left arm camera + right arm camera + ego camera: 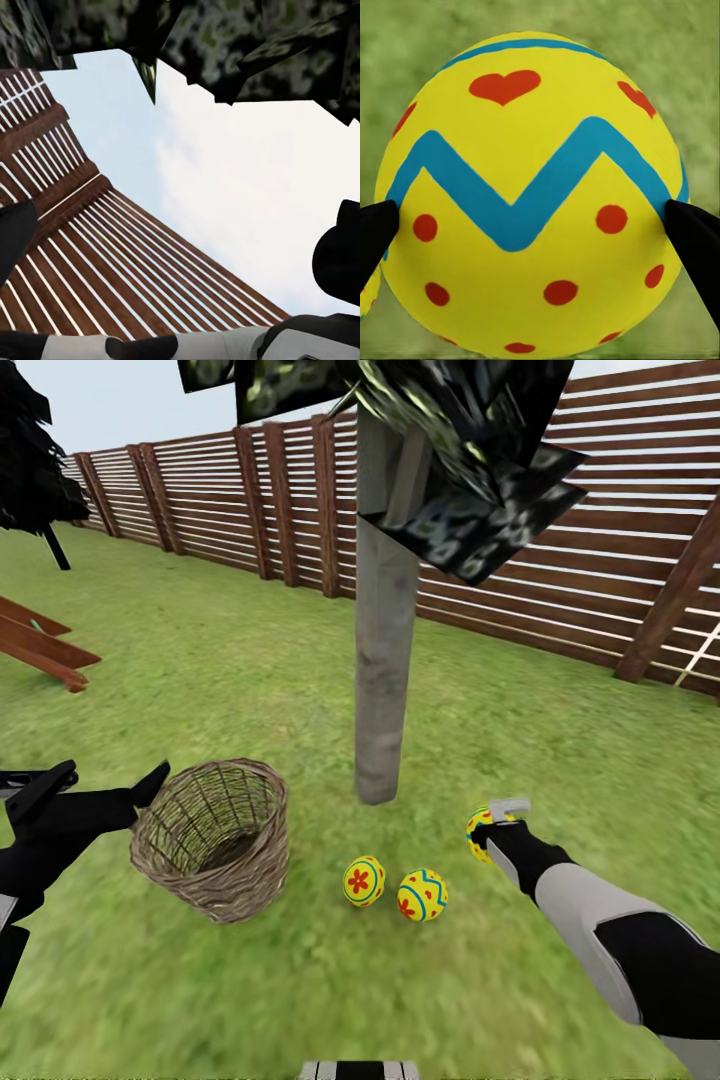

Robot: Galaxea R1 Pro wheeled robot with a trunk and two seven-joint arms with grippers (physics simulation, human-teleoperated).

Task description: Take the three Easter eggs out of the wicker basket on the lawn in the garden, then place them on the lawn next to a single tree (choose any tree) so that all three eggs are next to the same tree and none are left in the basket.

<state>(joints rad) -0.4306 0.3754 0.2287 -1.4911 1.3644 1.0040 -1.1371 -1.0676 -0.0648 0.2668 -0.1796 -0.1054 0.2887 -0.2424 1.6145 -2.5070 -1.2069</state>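
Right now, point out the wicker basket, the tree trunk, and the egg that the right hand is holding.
wicker basket (205, 880): head view, on its woven outer wall.
tree trunk (385, 660): head view, mid-height on the pale grey bark.
held egg (532, 195): right wrist view, on the blue zigzag band.

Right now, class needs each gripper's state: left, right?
Left gripper: open, holding nothing, beside the wicker basket.
Right gripper: shut on an Easter egg.
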